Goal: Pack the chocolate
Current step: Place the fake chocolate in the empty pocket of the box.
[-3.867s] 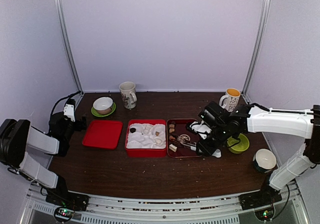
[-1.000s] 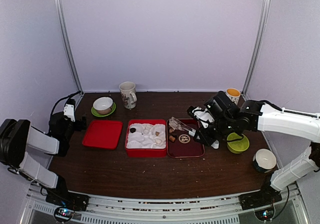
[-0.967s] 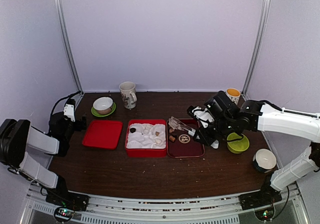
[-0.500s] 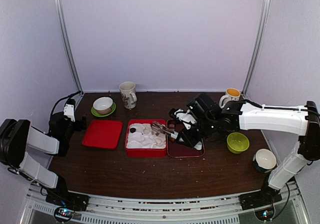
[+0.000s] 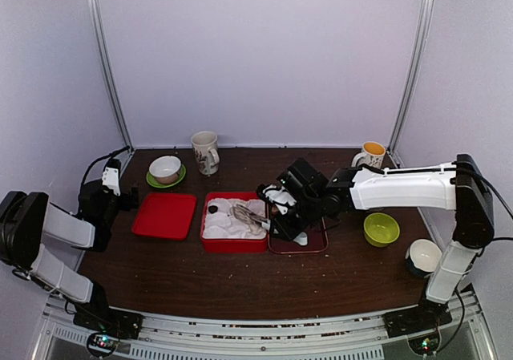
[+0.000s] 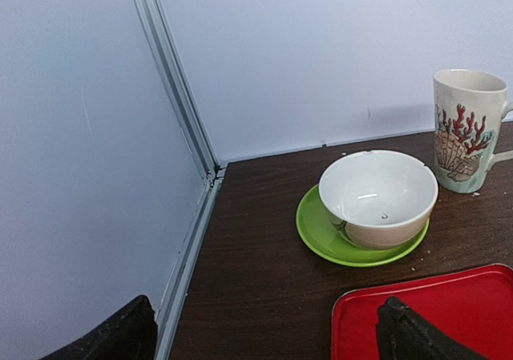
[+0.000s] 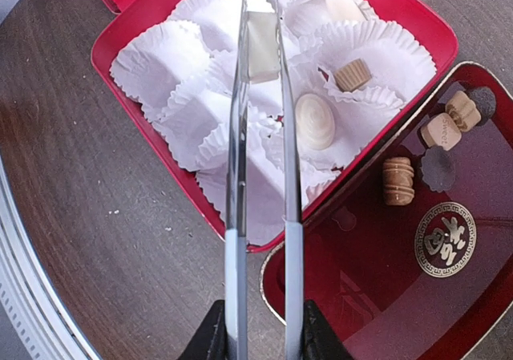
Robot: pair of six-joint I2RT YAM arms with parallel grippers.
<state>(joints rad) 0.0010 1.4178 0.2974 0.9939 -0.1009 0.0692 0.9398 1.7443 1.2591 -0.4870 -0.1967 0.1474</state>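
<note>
My right gripper (image 7: 260,337) is shut on the metal tongs (image 7: 237,175). The tong tips pinch a cream-white blocky chocolate (image 7: 262,46) above the white paper cups of the red box (image 7: 160,147). In the cups lie a tan piece (image 7: 353,74), a cream oval piece (image 7: 315,121) and a cream piece (image 7: 345,7). Several chocolates lie in the dark red tray (image 7: 377,296), among them a brown one (image 7: 397,180) and a tan one (image 7: 441,130). In the top view the right gripper (image 5: 282,216) is over the seam between box (image 5: 233,245) and tray (image 5: 298,250). My left gripper (image 6: 264,336) is open and empty.
The red lid (image 5: 164,215) lies left of the box. A white bowl on a green saucer (image 6: 377,198) and a shell mug (image 6: 466,129) stand at the back left. An orange-filled mug (image 5: 370,158), a green bowl (image 5: 381,228) and a white bowl (image 5: 425,256) stand on the right.
My right arm has swung left from the dark red tray to over the red box, carrying the tongs with the cream chocolate. The left arm has not moved.
</note>
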